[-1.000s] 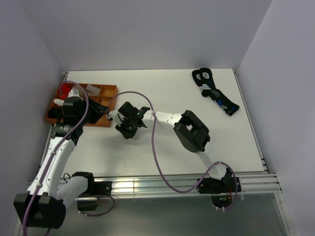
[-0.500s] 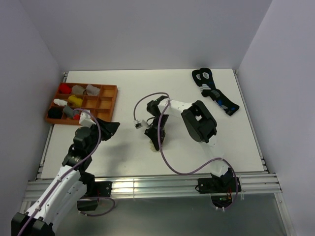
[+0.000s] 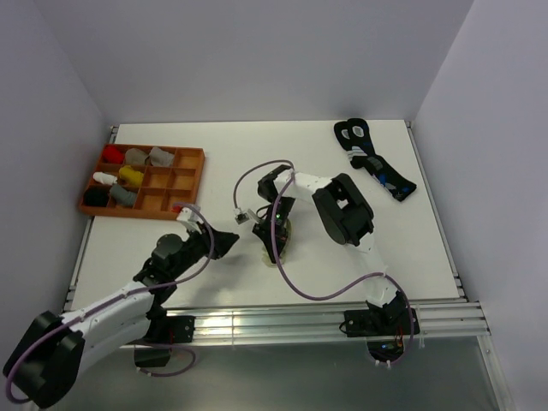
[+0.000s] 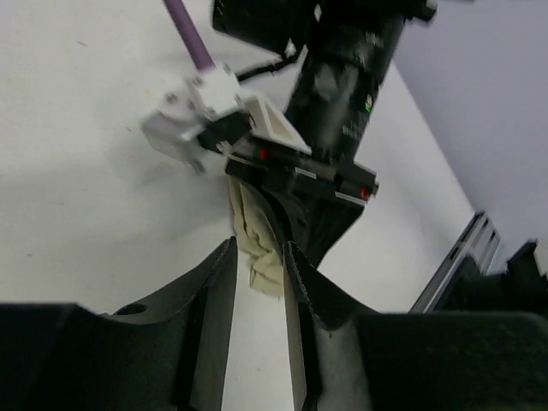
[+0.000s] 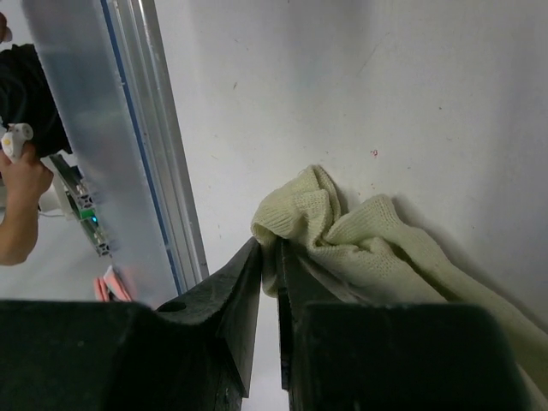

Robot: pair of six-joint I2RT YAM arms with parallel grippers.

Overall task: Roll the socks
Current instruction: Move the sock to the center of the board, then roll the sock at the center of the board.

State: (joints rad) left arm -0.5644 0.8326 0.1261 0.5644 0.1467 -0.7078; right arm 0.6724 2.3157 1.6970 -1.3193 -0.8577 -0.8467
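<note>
A pale cream-yellow sock lies bunched on the white table, a sliver of it showing under the right arm in the top view. My right gripper points down at mid-table and is shut on a fold of the sock's knit edge. My left gripper hovers above the table, just left of it. Its jaws stand narrowly open with bare table between them, and the sock's end sits a little way beyond their tips, under the right gripper's black body.
An orange tray with small sock bundles stands at the back left. Black socks with blue-and-white marks lie at the back right. An aluminium rail runs along the near edge, close to the sock.
The left arm swung from the tray down to the middle, beside the right gripper, and its jaws narrowed. The right gripper moved from near the tray to mid-table, then stayed.
</note>
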